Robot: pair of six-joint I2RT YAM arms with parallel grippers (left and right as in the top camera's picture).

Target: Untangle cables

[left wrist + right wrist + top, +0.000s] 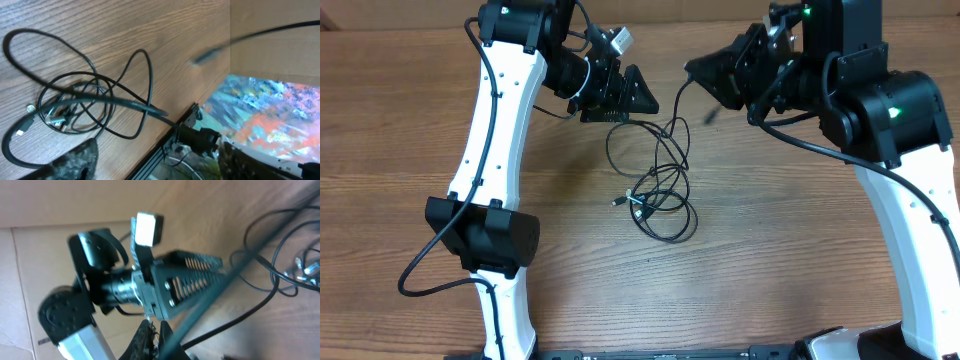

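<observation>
The overhead view is showing the right pincer [156,340] clenching one of the cables [240,271]; the left pincer [155,161] is gaping, released.

**A:** Where does the overhead view sit?

**B:** High above, facing straight down on the wooden worktop [770,280]. It is far enough back to take in the left arm [505,110] at the left of the frame, the right arm [900,110] at the right, and the cables [645,205] at the centre.

**A:** And the left wrist view?

**B:** It is close and low, tilted, looking across the worktop. The cables fill its left half, and the worktop's edge crosses its right half.

**A:** The right wrist view?

**B:** It is also close, and blurred. It faces the left arm, which fills the middle of the frame, with the cables at the right edge.

**A:** What do the views share?

**B:** All three show the cables. The overhead and right wrist views both show the left arm.
</observation>
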